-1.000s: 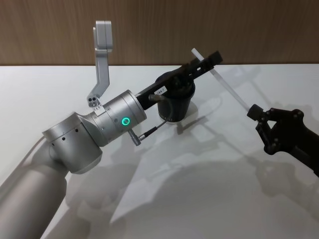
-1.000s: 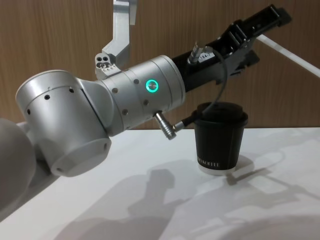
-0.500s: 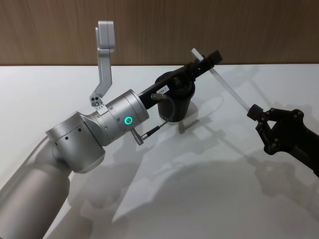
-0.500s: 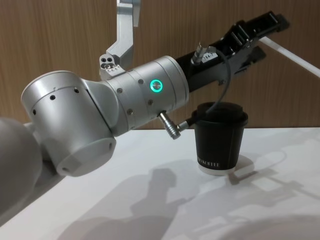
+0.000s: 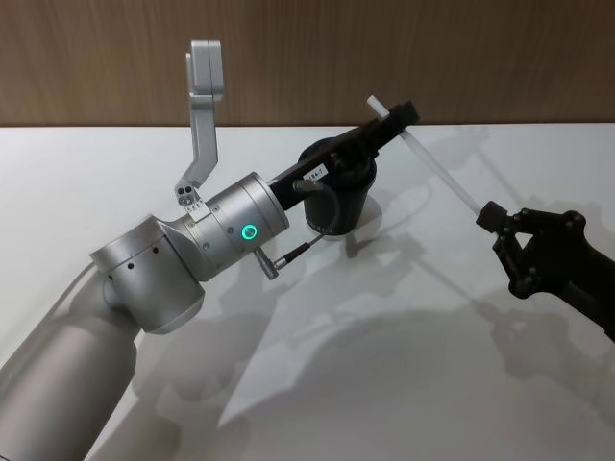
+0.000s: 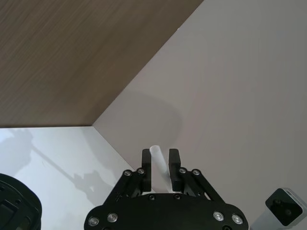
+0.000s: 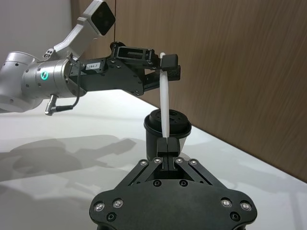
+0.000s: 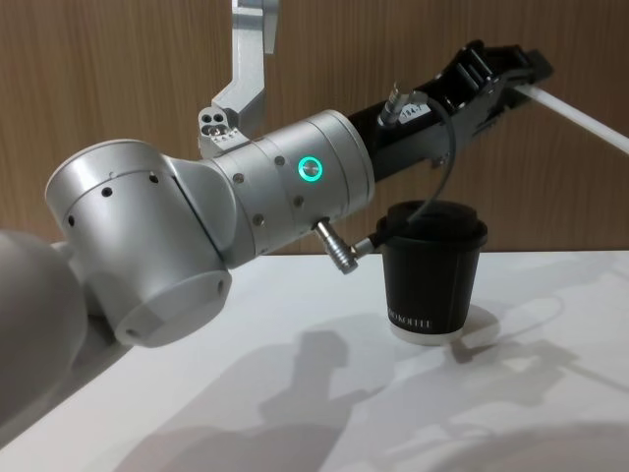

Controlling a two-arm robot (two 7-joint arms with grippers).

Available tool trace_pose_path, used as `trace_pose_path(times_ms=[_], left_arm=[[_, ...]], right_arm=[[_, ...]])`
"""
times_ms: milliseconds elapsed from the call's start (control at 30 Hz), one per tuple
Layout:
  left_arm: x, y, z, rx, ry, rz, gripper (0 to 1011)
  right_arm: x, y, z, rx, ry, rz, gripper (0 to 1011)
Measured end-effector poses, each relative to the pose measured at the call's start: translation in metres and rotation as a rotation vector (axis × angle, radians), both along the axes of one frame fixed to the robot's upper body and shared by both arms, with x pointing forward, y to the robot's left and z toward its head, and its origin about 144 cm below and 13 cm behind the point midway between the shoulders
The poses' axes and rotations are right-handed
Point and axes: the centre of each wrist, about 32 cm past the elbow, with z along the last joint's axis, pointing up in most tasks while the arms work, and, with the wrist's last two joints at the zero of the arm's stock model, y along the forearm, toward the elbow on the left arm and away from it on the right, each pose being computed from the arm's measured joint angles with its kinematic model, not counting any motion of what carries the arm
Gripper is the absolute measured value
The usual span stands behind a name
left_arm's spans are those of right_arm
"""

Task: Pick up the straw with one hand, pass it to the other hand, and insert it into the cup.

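Observation:
The white straw (image 5: 437, 168) slants in the air to the right of the black lidded cup (image 5: 336, 206), above the table. My right gripper (image 5: 485, 216) is shut on the straw's lower end, seen up close in the right wrist view (image 7: 165, 143). My left gripper (image 5: 392, 117), on the silver arm with the green ring light, reaches over the cup and has its fingers closing around the straw (image 6: 158, 158) near its upper end. In the chest view the cup (image 8: 432, 285) stands upright under the left gripper (image 8: 511, 74).
The white table (image 5: 404, 365) runs back to a wooden wall (image 5: 500, 58). A silver camera bracket (image 5: 202, 96) rises from the left wrist. A thin black cable with a metal plug (image 5: 288, 254) hangs beside the cup.
The left gripper's fingers have narrowed around the straw's upper part, and the left arm has shifted slightly. The right gripper and the cup have stayed where they were.

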Motion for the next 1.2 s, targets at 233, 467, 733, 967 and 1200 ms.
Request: trace_pose_path(times_ms=[233, 467, 733, 967, 1200], left_arm=[[0.000, 0.000, 0.000, -0.001, 0.000, 0.000, 93], [0.000, 0.000, 0.000, -0.001, 0.001, 0.001, 44], [0.000, 0.000, 0.000, -0.001, 0.001, 0.001, 16], [0.000, 0.001, 0.003, 0.023, -0.007, 0.013, 16], [-0.001, 0.004, 0.014, 0.088, -0.043, 0.048, 15]], right_arm=[[0.000, 0.000, 0.000, 0.000, 0.000, 0.000, 1], [0.000, 0.000, 0.000, 0.000, 0.000, 0.000, 151], [0.000, 0.000, 0.000, 0.000, 0.000, 0.000, 375], [0.000, 0.000, 0.000, 0.000, 0.000, 0.000, 623], [0.000, 0.000, 0.000, 0.000, 0.000, 0.000, 824]])
